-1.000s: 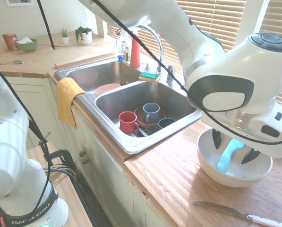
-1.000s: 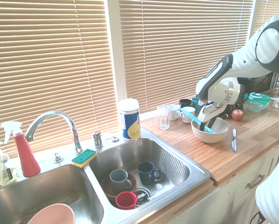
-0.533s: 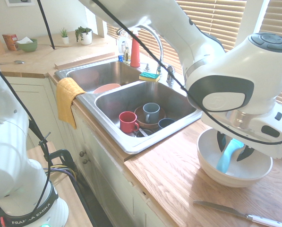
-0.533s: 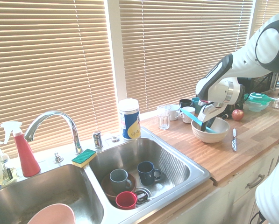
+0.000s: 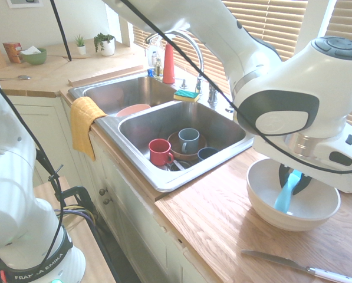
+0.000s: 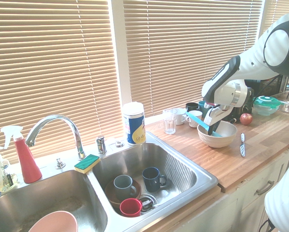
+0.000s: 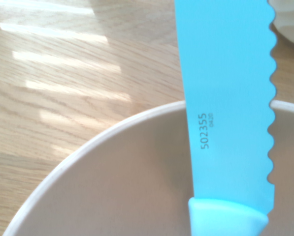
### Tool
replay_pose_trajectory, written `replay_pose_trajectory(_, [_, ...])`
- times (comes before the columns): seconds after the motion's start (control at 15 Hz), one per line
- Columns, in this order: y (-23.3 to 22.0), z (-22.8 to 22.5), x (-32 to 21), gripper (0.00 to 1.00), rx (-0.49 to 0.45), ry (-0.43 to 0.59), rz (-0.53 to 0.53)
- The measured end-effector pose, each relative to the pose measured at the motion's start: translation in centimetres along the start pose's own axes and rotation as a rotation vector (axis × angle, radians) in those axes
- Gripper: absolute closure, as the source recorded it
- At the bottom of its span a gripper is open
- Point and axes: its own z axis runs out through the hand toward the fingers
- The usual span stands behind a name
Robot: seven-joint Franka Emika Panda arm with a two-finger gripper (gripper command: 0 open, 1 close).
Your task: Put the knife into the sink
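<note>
The gripper (image 5: 295,178) has just closed: a moment ago its dark fingers stood apart on either side of the knife (image 5: 286,191), and now they are pinched together on the light-blue handle end, so the knife is clamped rather than merely straddled. The arm itself has not shifted; it hangs over the bowl (image 5: 264,203) at the same spot, pointing steeply down. The knife has not left the bowl, leaning inside it with one end down in the hollow and the serrated blade (image 7: 225,88) slanting out past the rim, as the wrist view shows from close by. That means the grasp looks made, and I'd judge the lift out of the bowl comes next. The sink (image 5: 164,180) lies close beside the bowl, along the wooden counter (image 5: 217,227), its near basin already holding mugs. The metal-bladed knife (image 5: 299,266) lies on the counter just beside the bowl, untouched.
</note>
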Motion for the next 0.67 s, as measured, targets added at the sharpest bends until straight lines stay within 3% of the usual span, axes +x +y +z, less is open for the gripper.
replay_pose_trajectory(0.67, [0.4, -2.9, 0.5, 1.00, 0.015, 0.042, 0.006])
